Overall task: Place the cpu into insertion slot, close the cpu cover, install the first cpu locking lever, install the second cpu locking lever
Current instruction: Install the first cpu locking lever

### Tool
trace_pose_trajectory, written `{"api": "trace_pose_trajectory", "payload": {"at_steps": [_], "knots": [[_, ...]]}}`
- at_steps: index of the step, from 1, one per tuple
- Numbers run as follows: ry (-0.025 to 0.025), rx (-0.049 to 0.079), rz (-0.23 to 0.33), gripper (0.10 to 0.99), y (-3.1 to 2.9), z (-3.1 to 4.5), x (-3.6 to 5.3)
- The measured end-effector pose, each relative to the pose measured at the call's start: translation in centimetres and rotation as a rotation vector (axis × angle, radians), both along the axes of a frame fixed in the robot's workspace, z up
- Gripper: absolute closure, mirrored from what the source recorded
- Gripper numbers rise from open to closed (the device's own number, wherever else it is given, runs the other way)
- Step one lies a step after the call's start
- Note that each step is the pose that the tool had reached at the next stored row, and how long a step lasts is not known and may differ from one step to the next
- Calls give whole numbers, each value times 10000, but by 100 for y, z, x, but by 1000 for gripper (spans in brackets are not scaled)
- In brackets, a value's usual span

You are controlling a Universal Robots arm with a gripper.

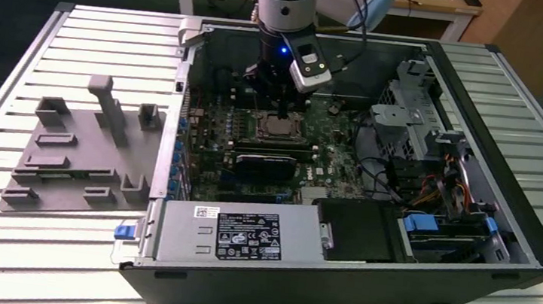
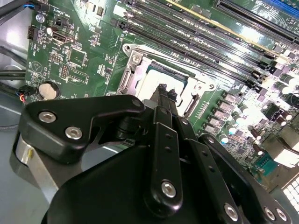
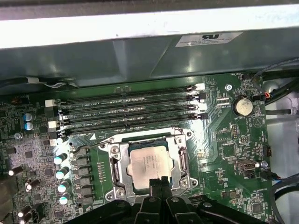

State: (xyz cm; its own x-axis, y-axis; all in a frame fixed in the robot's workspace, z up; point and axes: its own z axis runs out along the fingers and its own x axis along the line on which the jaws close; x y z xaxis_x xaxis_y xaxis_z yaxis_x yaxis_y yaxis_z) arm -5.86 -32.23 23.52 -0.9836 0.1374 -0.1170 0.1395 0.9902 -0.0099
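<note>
At the cpu [image 3: 148,165] edge, hand [image 3: 159,179] closed, empty.

Glare whitens patches of the board beside the memory slots [image 2: 210,32]; case rim [image 3: 140,28] blown white; surroundings dim.

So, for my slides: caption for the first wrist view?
Gripper tip at the edge of the chip seated in its motherboard socket.

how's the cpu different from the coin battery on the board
The cpu is square; the coin battery is round. The cpu is larger and lies framed by the metal cover; the coin battery sits apart, near the edge of the board. Both are flat and silvery.
</note>
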Motion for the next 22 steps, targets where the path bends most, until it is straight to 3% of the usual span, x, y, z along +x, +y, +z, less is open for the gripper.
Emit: {"api": "trace_pose_trajectory", "payload": {"at_steps": [15,22], "knots": [[1,-1,16,984,-1,0,-7],[0,0,14,984,0,-2,-182]]}}
